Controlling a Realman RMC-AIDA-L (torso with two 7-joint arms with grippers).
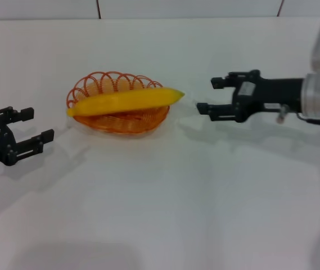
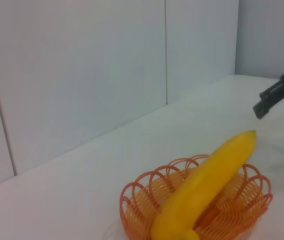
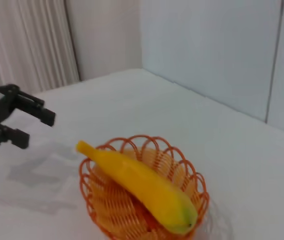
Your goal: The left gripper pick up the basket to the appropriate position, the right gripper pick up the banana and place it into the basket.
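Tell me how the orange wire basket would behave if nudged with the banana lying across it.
The basket looks like thin looped wire, so probably light and apt to slide on the smooth white table. The banana overhangs the rim at both ends, so a push might tip or roll it out. Both grippers stand apart, open.

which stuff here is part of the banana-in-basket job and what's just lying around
Part of the job:
- banana, lying across the basket
- basket, on the table
- left gripper, open, apart from the basket on its left
- right gripper, open, just off the banana's tip

Just lying about:
- nothing else; only the bare white table and the wall behind it
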